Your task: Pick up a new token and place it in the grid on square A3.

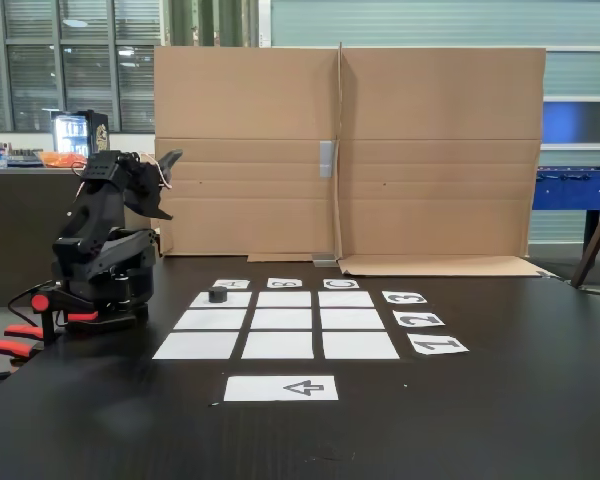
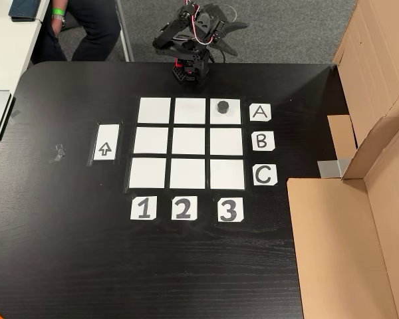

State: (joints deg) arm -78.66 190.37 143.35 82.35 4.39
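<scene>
token (image 2: 222, 106) sits on square A3 (image 2: 230, 117) of grid (image 2: 188, 142) | gripper (image 1: 166, 163) folded back far left, jaws apart, empty | task looks done

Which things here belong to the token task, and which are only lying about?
Belong to the job:
- small black round token, on square A3
- grid of nine white paper squares
- black arm's hand, away from the grid

Lying about:
- white arrow sheet
- brown cardboard wall
- crumpled tape scrap

Paper labels (image 2: 261, 112) A–C, 1–3 (arrow sheet (image 2: 106, 142))
</scene>
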